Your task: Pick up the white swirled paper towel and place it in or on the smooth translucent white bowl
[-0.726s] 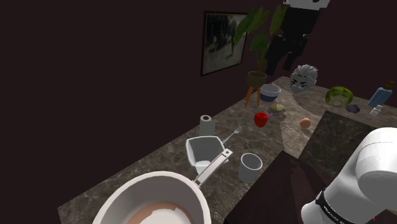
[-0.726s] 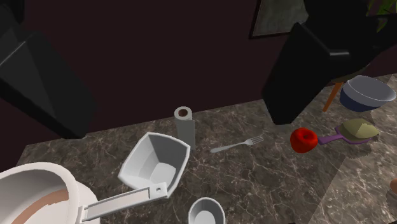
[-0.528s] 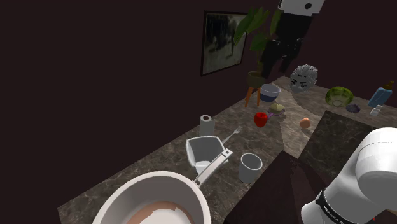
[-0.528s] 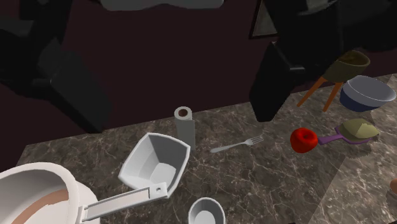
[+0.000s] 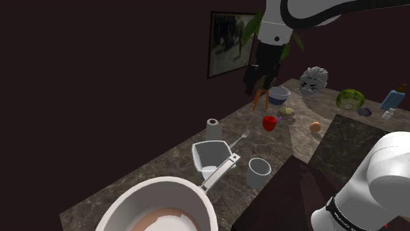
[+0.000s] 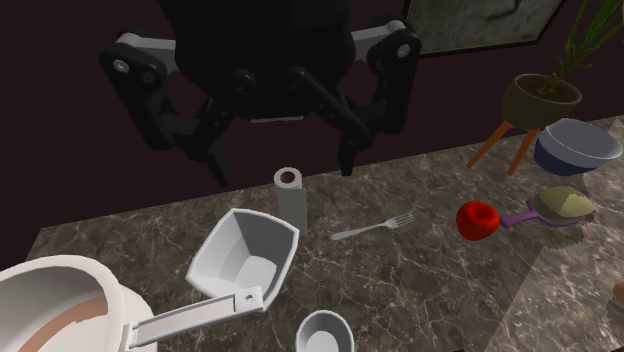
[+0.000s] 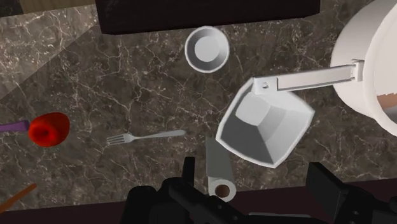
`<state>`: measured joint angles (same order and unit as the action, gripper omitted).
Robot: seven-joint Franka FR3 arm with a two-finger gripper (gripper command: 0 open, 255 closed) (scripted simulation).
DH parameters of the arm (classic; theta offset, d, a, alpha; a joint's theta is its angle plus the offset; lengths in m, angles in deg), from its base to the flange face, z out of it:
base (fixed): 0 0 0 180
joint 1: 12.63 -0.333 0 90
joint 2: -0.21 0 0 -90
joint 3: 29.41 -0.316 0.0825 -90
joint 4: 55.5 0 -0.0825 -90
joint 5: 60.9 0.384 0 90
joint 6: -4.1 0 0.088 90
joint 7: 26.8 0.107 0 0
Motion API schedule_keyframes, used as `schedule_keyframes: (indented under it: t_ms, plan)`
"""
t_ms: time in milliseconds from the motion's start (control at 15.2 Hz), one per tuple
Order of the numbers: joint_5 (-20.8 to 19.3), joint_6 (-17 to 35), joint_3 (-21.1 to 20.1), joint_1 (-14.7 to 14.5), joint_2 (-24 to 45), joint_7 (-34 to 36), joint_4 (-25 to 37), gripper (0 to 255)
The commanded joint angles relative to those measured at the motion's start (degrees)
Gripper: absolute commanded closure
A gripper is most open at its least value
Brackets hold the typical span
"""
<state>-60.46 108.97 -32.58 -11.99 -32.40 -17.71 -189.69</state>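
Paper towel stands upright on the counter just beside the bowl, untouched, and the tool, its fingers spread apart, has just swung across to hang above it, so descending to grasp looks next.

I work at a dark stone counter veined in white, and the light over it is dim. Directly behind the counter rises a plain dark maroon wall. Above the counter's far end hangs a framed picture, with a potted plant on wooden legs beside it.
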Motion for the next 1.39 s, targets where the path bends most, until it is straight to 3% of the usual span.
schedule_keyframes:
  t_ms: [0,660,1320]
  plan:
    - [-0.3,3.6,-0.1,0.1,3.8,0.0,0.2,0]
    - [-2.4,18.2,-0.6,1.0,23.8,0.5,4.7,0]
    - [-5.4,27.0,-0.2,1.2,45.6,1.7,16.9,0]
